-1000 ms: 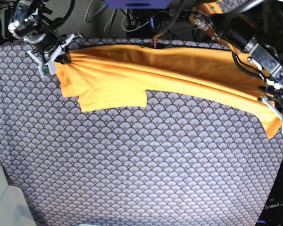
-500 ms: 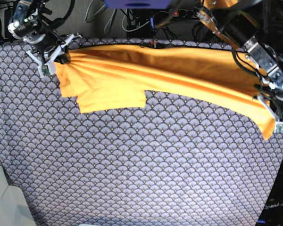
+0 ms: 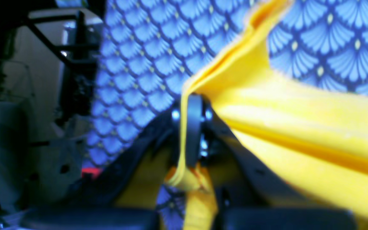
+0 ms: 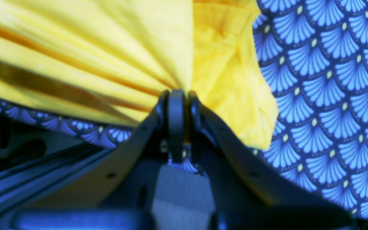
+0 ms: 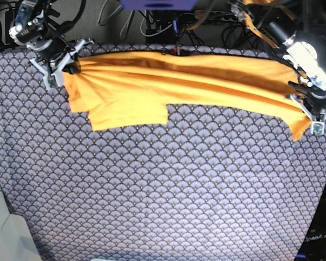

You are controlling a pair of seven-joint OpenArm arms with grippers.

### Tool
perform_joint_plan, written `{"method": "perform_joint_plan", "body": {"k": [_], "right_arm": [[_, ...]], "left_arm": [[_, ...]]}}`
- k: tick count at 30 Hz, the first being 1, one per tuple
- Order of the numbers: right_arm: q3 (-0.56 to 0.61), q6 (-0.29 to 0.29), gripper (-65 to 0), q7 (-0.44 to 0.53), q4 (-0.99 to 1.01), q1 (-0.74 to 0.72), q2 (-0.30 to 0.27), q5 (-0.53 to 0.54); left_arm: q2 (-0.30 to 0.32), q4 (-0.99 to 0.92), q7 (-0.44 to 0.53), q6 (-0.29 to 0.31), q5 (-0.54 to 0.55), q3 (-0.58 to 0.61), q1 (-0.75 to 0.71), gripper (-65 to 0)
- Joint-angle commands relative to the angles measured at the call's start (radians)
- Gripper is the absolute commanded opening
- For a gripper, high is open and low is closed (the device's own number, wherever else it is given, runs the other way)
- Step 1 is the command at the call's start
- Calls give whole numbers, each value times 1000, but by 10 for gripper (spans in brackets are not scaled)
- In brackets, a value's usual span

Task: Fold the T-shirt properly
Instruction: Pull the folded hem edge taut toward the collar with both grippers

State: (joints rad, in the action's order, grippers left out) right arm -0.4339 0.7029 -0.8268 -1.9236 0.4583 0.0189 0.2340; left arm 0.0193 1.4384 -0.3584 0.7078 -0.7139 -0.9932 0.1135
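Both arms stretching the T-shirt (image 5: pixel 174 81) along the far edge of the patterned cloth (image 5: pixel 163 190).
Right gripper (image 5: pixel 62 68) clenched on one bunched end, left gripper (image 5: pixel 309 103) clenched on the other; I hold it taut, probably to flatten it before folding.

Two arms of dark metal and silver housings show in the base view, black cables looping along them. The left gripper (image 5: pixel 313 111) and right gripper (image 5: pixel 61 64) carry white bracketed frames, with black, smoothly curved fingers (image 4: pixel 176 118) in the wrist views.
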Motion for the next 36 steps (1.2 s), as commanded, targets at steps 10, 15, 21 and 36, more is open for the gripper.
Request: {"method": "perform_joint_plan", "body": {"k": [10, 15, 21, 36], "right_arm": [[-7, -5, -650, 10, -15, 0, -7, 0], [-7, -5, -650, 10, -15, -2, -7, 0], [-6, -5, -650, 8, -14, -16, -7, 0], [-6, -5, -650, 10, 34, -23, -7, 0]], "left_arm": [[14, 17, 19, -10, 7, -8, -47, -650], [3, 23, 19, -10, 7, -57, -45, -650], [1, 23, 19, -10, 7, -94, -51, -650], [-34, 22, 20, -10, 12, -129, -68, -426]]}}
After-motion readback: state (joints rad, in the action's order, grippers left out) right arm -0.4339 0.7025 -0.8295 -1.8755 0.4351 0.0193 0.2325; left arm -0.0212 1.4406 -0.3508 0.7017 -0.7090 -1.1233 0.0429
